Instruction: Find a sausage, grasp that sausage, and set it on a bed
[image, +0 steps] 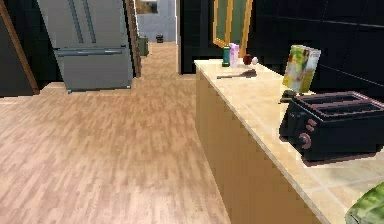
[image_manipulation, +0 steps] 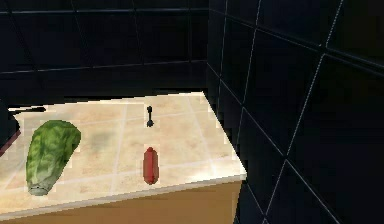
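Observation:
A red sausage (image_manipulation: 150, 164) lies lengthwise on the tan tiled counter (image_manipulation: 190, 135), near its front edge in the arm side view. The counter ends a little to the sausage's right, where dark tiled walls meet.
A green lettuce (image_manipulation: 51, 153) lies left of the sausage; its tip shows as a green lump (image: 368, 208). A small dark utensil (image_manipulation: 149, 115) lies behind. On the long counter (image: 250, 95) stand a black toaster (image: 333, 125), a box (image: 301, 67) and small items. Wood floor (image: 110, 140) leads to a grey fridge (image: 90, 42).

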